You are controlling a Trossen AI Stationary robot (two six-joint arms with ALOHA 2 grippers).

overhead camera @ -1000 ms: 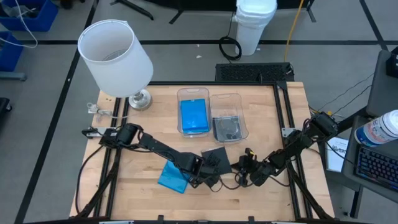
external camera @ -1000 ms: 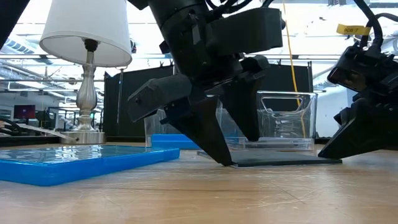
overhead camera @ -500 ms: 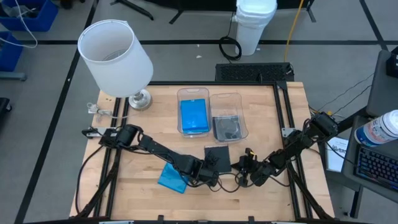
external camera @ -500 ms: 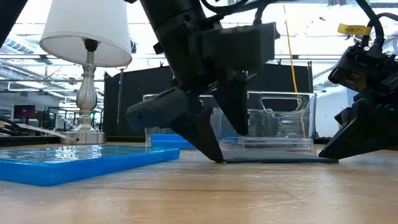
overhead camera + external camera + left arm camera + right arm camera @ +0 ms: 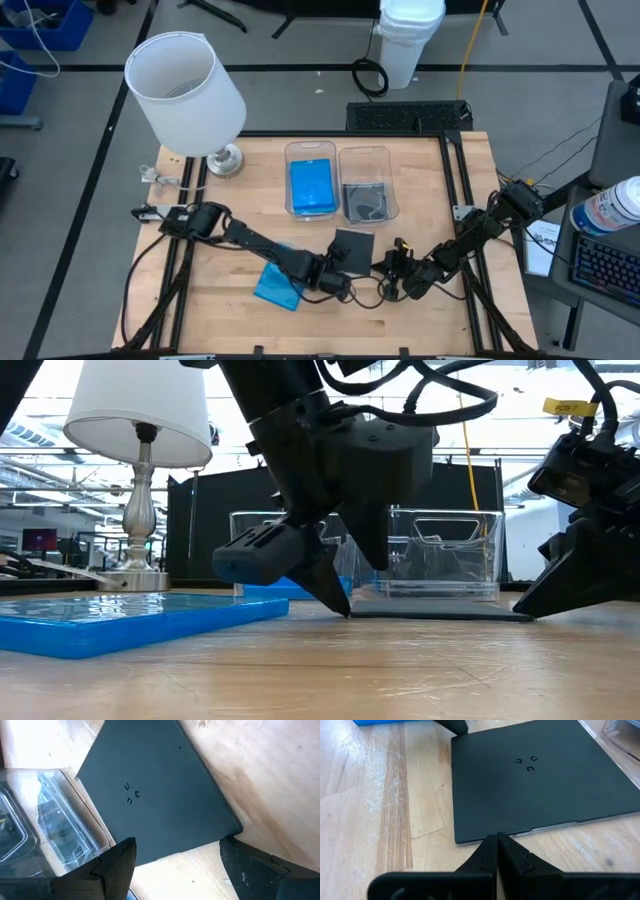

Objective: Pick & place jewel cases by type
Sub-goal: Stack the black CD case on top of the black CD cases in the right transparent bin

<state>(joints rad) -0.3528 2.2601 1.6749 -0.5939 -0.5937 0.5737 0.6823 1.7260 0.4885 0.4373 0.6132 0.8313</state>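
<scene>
**A:** Where's the dark jewel case (image 5: 352, 251) for you rn?

**B:** Flat on the counter (image 5: 240, 310), just in front of the two clear bins (image 5: 366, 158), btwn both arms. Your left gripper (image 5: 172, 855) sits at its near edge, jaws spread wide, one finger (image 5: 112, 862) near each end of that edge, gripping nothing. Right gripper (image 5: 497, 845) has its jaws clenched shut, empty, tip at the case's other edge, prob touching but you can't be sure from the right wrist view.

**A:** How will it handle?

**B:** Expect it thin, stiff and light, w/ slick plastic faces. It'll likely skate on the wood if you nudge it, and the hinge side can crack if you pinch hard. It lies dead flat, so you've no gap to get under.

**A:** Where do I grab?

**B:** I'd go for an edge: pin or tip it w/ the shut right jaws, then close your left jaws across the thickness near mid-edge, not the corner, so it doesn't pivot out.

**A:** And the blue one?

**B:** The loose blue jewel case (image 5: 277, 285) lies on the counter beside your left arm, apart from the dark one; another blue case (image 5: 312, 186) is already in the left bin (image 5: 290, 152).
</scene>
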